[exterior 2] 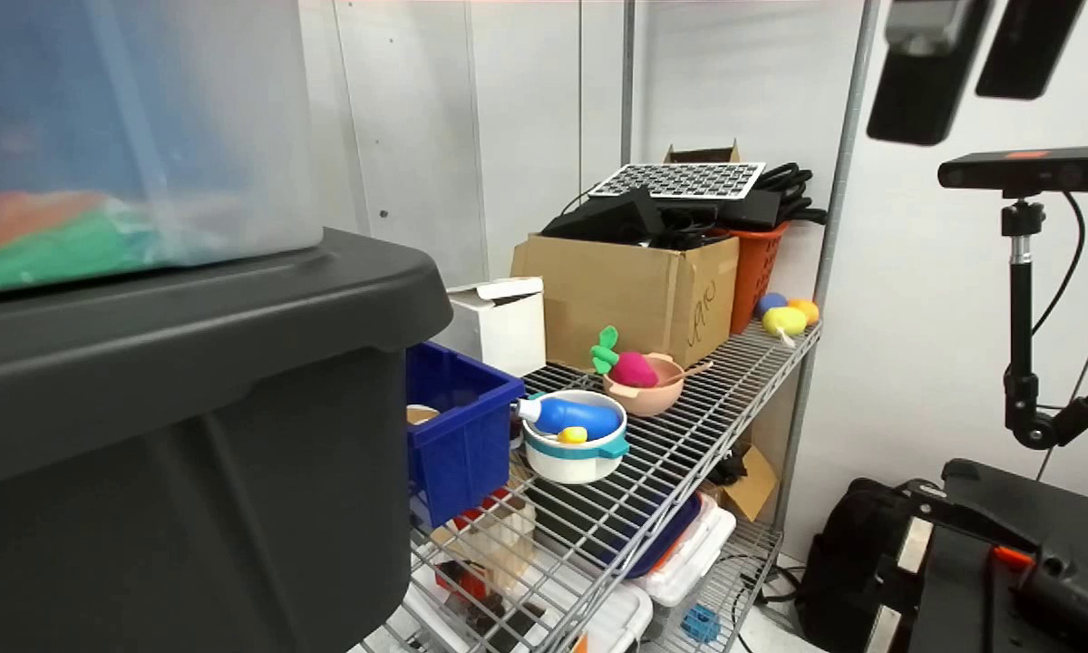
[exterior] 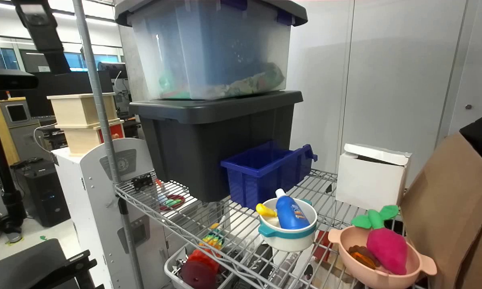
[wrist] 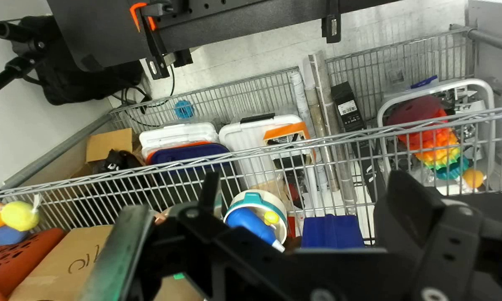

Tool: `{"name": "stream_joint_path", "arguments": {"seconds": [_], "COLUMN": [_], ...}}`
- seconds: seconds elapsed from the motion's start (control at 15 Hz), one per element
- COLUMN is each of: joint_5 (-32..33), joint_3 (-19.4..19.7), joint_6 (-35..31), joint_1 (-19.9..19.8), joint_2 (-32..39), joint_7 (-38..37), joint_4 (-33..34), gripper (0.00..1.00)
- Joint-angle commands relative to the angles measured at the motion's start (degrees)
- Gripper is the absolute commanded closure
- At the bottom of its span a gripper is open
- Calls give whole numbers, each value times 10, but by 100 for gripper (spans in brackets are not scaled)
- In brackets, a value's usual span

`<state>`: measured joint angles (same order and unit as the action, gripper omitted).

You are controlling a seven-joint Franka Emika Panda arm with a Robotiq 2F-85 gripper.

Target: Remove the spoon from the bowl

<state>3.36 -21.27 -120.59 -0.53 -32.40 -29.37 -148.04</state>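
Note:
The tan-peach bowl (exterior: 355, 267) stands on the wire shelf; it also shows in an exterior view (exterior 2: 662, 402). It holds a pink plush vegetable with green leaves (exterior: 385, 249) and a brown-orange toy (exterior: 363, 257). The spoon (exterior 2: 692, 371) lies in the bowl, its tan handle sticking out over the rim; I cannot make it out elsewhere. My gripper (wrist: 307, 184) is open and empty, its fingers wide apart. Its fingers also show in an exterior view (exterior 2: 961, 100), high up and well apart from the bowl. In the wrist view my gripper hides most of the bowl.
A white-and-teal bowl (exterior: 285, 243) with a blue bottle (exterior: 291, 214) and a yellow item stands beside the peach bowl. A blue bin (exterior: 249, 186), stacked totes (exterior: 209, 144), a white box (exterior: 369, 182) and a cardboard box (exterior 2: 598, 281) surround them. A metal post (exterior: 100, 108) edges the shelf.

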Motion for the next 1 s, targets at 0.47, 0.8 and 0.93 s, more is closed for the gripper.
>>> {"name": "stream_joint_path", "arguments": {"seconds": [0.47, 0.8, 0.93], "joint_5": [9, 12, 9], "joint_3": [14, 18, 29], "joint_6": [2, -3, -22], "joint_1": [15, 10, 9], "joint_2": [3, 22, 55], "joint_7": [-7, -3, 16], "joint_4": [1, 7, 15], "gripper": [0, 0, 0]}}
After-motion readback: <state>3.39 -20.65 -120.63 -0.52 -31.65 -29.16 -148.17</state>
